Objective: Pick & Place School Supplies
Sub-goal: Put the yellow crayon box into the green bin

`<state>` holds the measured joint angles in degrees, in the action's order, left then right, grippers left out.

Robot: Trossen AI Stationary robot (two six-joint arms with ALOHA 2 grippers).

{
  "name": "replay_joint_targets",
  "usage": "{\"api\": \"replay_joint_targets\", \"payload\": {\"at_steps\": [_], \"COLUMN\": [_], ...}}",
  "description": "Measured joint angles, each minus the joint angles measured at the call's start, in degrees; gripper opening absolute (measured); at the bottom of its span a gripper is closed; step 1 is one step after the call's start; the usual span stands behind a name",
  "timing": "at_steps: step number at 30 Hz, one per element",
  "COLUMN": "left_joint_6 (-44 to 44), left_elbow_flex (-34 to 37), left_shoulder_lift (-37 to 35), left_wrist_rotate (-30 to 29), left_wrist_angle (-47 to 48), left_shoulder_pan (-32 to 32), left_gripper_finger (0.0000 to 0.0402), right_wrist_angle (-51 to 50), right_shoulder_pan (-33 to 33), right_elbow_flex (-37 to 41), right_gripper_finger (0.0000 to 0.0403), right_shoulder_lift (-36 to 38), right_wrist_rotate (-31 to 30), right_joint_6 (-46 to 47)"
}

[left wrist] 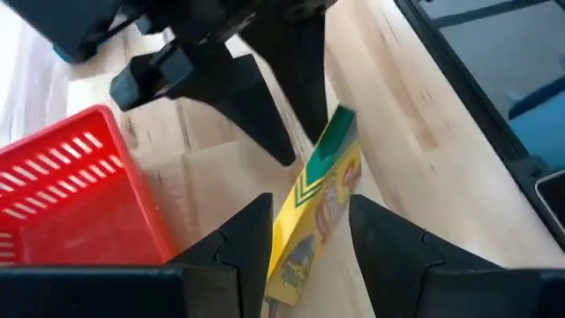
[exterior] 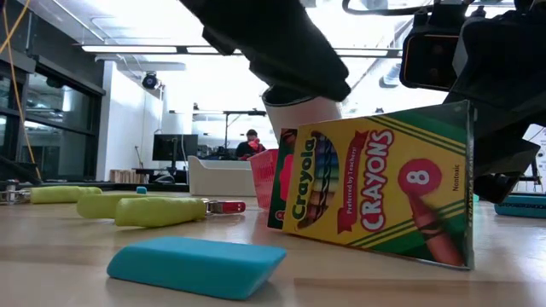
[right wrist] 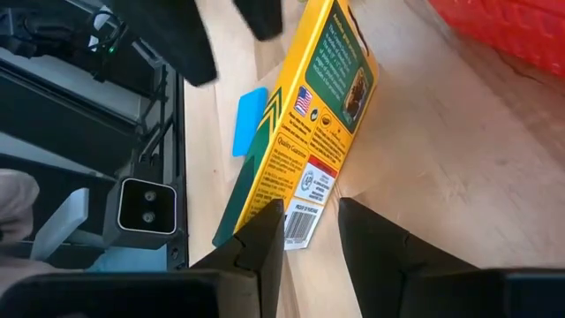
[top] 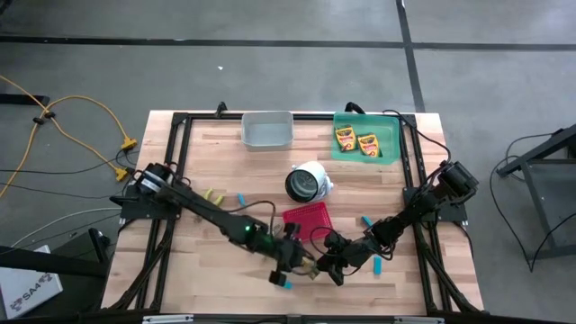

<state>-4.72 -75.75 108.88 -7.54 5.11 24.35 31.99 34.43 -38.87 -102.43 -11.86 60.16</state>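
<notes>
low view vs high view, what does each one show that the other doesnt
Only the low view shows the print on the crayon box at the near edge, and a person in the room behind.

Only the high view shows the layout: two more crayon boxes in the green tray, the grey bin, and which arm is which, left gripper and right gripper meeting near the front edge.

Both show the red basket, the white cylinder, the yellow-green tools and a blue block.
</notes>
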Motion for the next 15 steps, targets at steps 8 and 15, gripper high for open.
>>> {"api": "replay_joint_targets", "payload": {"at_steps": [8, 15], "left_joint_6": [1.4, 2.8], "left_elbow_flex": [0.0, 0.0], "left_shoulder_lift": [0.0, 0.1], "left_wrist_rotate": [5.5, 7.0], "left_wrist_angle": [3.0, 3.5], "left_shoulder_pan": [-2.6, -4.4], "left_gripper_finger": [0.0146, 0.0146], "right_wrist_angle": [0.0, 0.0], "right_shoulder_pan": [0.0, 0.0], "right_elbow_flex": [0.0, 0.0], "right_gripper_finger": [0.0103, 0.0103], "right_shoulder_lift": [0.0, 0.0], "right_wrist_rotate": [0.0, 0.0], "right_joint_6": [0.0, 0.0]}}
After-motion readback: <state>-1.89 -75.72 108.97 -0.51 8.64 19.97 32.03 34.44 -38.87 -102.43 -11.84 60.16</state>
